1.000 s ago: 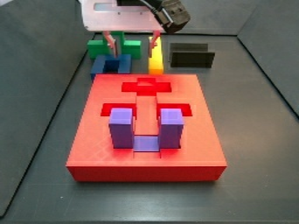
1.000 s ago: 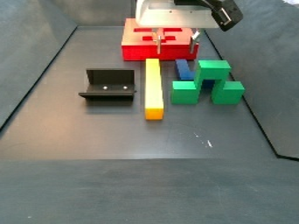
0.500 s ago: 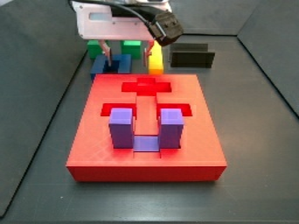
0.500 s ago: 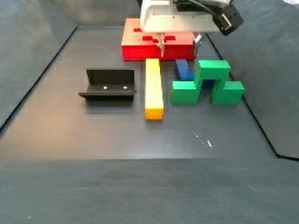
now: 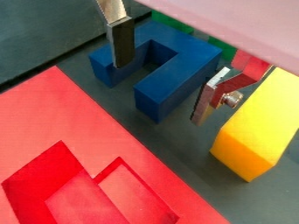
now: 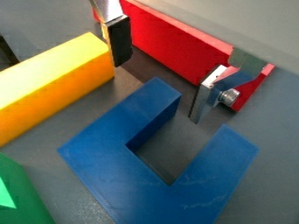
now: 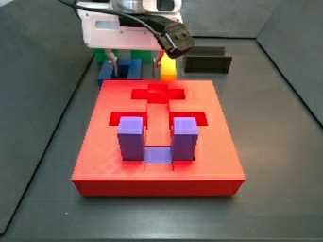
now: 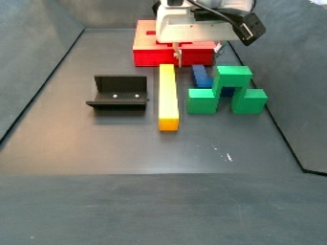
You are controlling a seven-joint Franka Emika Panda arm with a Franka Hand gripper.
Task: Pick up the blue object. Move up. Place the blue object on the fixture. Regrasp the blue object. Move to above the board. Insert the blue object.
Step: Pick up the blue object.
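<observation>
The blue object [image 5: 176, 74] lies flat on the floor between the yellow bar and the green block, just behind the board; it also shows in the wrist view [image 6: 152, 166] and in the side views [image 7: 106, 69] [image 8: 202, 77]. My gripper [image 5: 163, 70] is open, low over the blue object. One finger [image 5: 117, 39] stands over the slot side and the other finger [image 5: 211, 96] outside one prong. In the wrist view [image 6: 163, 68] the fingertips are near the prong's end. The fixture [image 8: 118, 94] [image 7: 206, 62] stands empty. The red board [image 7: 158, 132] [image 8: 151, 50] has a cross-shaped recess.
A purple U-shaped block [image 7: 158, 140] sits in the board's near recess. The yellow bar [image 8: 166, 96] [image 5: 257, 122] [image 6: 47, 83] lies next to the blue object. The green stepped block [image 8: 230, 88] is on its other side. Dark walls enclose the floor.
My gripper has come down from above to just over the blue object, still open. The blocks have not moved.
</observation>
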